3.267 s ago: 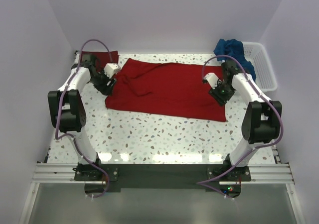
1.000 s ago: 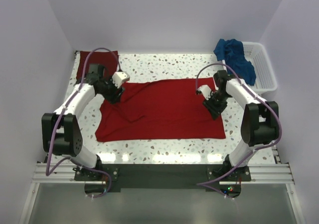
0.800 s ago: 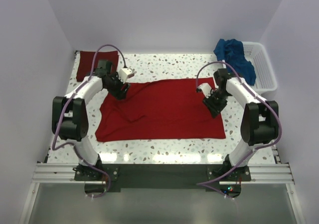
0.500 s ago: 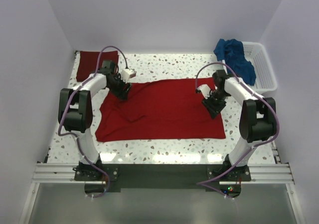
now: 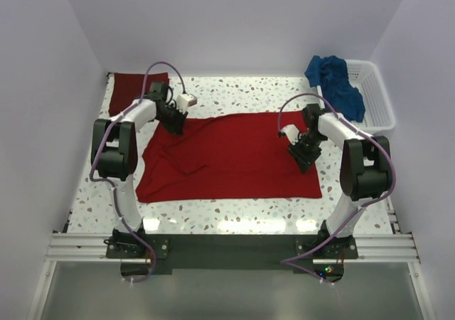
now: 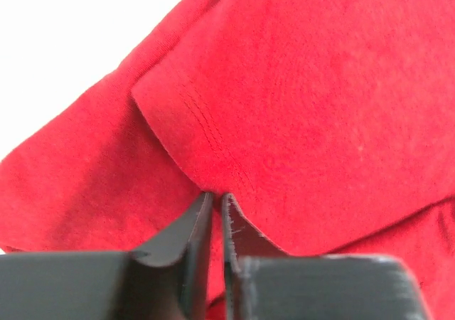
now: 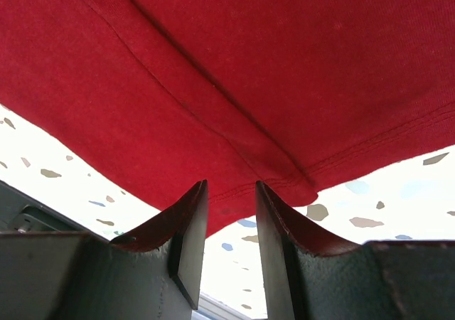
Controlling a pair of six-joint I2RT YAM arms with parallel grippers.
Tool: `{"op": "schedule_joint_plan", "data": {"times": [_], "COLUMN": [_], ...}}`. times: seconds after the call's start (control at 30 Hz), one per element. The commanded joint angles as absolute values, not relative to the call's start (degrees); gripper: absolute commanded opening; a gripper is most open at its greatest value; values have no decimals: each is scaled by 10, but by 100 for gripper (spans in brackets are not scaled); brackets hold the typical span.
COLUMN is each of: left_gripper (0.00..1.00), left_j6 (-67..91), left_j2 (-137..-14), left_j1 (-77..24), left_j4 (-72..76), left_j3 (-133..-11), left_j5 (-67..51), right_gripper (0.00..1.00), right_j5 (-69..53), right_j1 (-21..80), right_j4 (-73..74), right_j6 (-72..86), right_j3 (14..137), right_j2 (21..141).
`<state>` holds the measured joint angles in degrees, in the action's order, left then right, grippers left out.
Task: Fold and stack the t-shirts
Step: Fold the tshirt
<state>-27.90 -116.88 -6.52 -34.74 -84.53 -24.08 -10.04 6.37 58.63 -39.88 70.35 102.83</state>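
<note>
The bright red t-shirt lies spread flat across the middle of the table. My left gripper sits at the shirt's far left corner, by the sleeve. In the left wrist view my left gripper is shut on a folded edge of the red cloth. My right gripper is low over the shirt's right side. In the right wrist view it stands open, and the shirt's hem lies just beyond its tips. A maroon t-shirt lies folded at the back left. A blue t-shirt hangs crumpled over the basket's rim.
The white lattice basket stands at the back right against the wall. Speckled table shows behind the red shirt and in a strip along the front. Walls close in on the left, back and right.
The left gripper has moved toward the middle of the table and shut on the cloth. The right gripper has moved down and toward the front and stays open.
</note>
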Motion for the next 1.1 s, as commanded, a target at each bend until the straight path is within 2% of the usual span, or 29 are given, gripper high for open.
{"op": "schedule_joint_plan", "data": {"times": [0.0,0.07,0.27,0.47,0.5,0.53,0.63,0.7,0.77,0.93,1.0,1.03,1.07], "left_gripper": [10,0,0,3,7,22,35,47,50,50,52,57,57], "left_j6": [-280,-279,-319,-404,-410,-413,-402,-389,-365,-387,-401,-400,-399], "left_j2": [-1180,-1190,-1237,-1193,-1177,-1162,-1144,-1123,-1093,-999,-974,-969,-964], "left_j1": [-69,-69,-104,-140,-141,-142,-142,-140,-134,-120,-123,-131,-134], "left_j4": [-354,-348,-288,-39,-10,60,122,133,88,-176,-283,-312,-336], "left_j3": [-905,-932,-1044,-956,-928,-913,-885,-873,-865,-817,-796,-788,-772], "left_j5": [-244,-229,-166,-83,-76,-58,-17,19,6,-238,-294,-295,-292], "right_gripper": [37,36,36,36,36,36,36,36,36,36,36,35,35], "right_j5": [-99,-96,-89,-91,-91,-94,-97,-98,-99,-102,-104,-105,-105], "right_j1": [65,65,65,66,66,65,65,67,67,72,76,77,79], "right_j4": [576,574,572,577,577,577,577,577,577,573,574,573,572], "right_j6": [-403,-406,-410,-407,-406,-404,-400,-398,-397,-392,-389,-388,-387], "right_j3": [699,695,685,679,678,678,678,679,679,677,675,674,672], "right_j2": [1030,1034,1034,1027,1026,1023,1020,1016,1009,1002,1003,1001,999]}}
